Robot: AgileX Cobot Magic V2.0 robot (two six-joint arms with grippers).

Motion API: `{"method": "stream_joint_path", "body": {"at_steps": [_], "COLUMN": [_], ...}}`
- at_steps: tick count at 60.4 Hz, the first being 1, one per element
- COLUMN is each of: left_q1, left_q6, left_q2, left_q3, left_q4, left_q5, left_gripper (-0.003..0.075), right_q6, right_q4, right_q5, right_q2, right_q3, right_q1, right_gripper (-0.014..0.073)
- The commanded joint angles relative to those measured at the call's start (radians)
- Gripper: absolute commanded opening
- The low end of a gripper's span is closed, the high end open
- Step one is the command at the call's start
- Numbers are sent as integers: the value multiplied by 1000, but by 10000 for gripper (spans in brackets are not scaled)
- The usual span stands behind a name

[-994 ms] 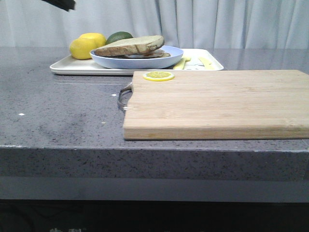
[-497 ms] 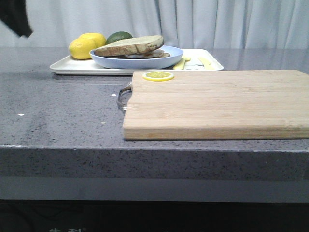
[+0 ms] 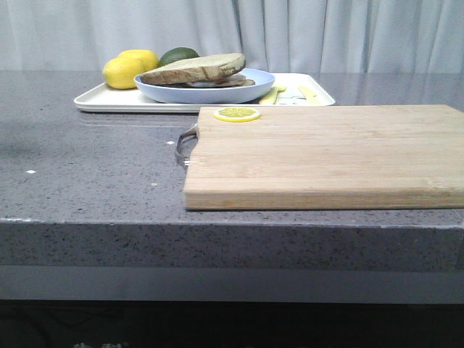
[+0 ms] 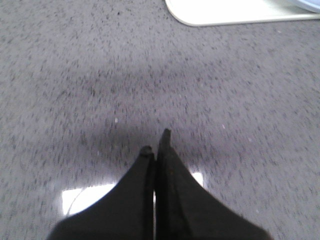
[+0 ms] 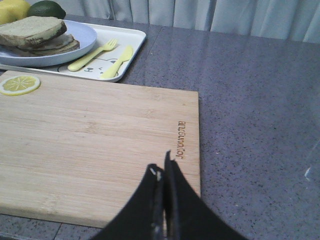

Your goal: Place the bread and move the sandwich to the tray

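The thick bread slice (image 3: 196,67) lies on top of flatter tan slices (image 3: 232,81) on a round pale-blue plate (image 3: 210,93); together they form the sandwich stack, and no egg shows. The plate stands on the white tray (image 3: 109,103) at the back left. The right wrist view shows the bread (image 5: 30,30), the plate (image 5: 75,50) and the tray (image 5: 135,37). My left gripper (image 4: 156,142) is shut and empty over bare grey counter, with a tray corner (image 4: 225,12) beyond it. My right gripper (image 5: 160,170) is shut and empty above the cutting board's near right corner. Neither gripper shows in the front view.
A wooden cutting board (image 3: 326,152) with a metal handle (image 3: 185,145) fills the middle and right; a lemon slice (image 3: 237,114) lies on its far left corner. Two lemons (image 3: 130,69) and an avocado (image 3: 179,54) sit on the tray, with a yellow fork (image 5: 92,55) and knife (image 5: 117,62).
The dark left arm seen at the upper left of the front view has moved left and out of that view. The food, tray and board have not moved.
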Motion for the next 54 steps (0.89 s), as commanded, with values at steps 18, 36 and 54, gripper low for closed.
{"method": "stream_joint_path", "body": {"at_steps": [18,36,54], "left_q1": [-2,-2,-2], "left_q6": [-10,-10,-10], "left_q2": [-612,-1054,-1141], "left_q3": [404,714,794], "left_q4": [-23,-7,-7], "left_q5": [-343,-543,-549], "left_gripper": [-19,-19,-19], "right_q6": [-7,-7,-7], "right_q4": [7,7,7], "right_q5": [-75,-75,-75], "right_q2": [8,8,8], "right_q3": [-25,-25,-25], "right_q1": [3,3,3], "right_gripper": [-79,-79,-79]}}
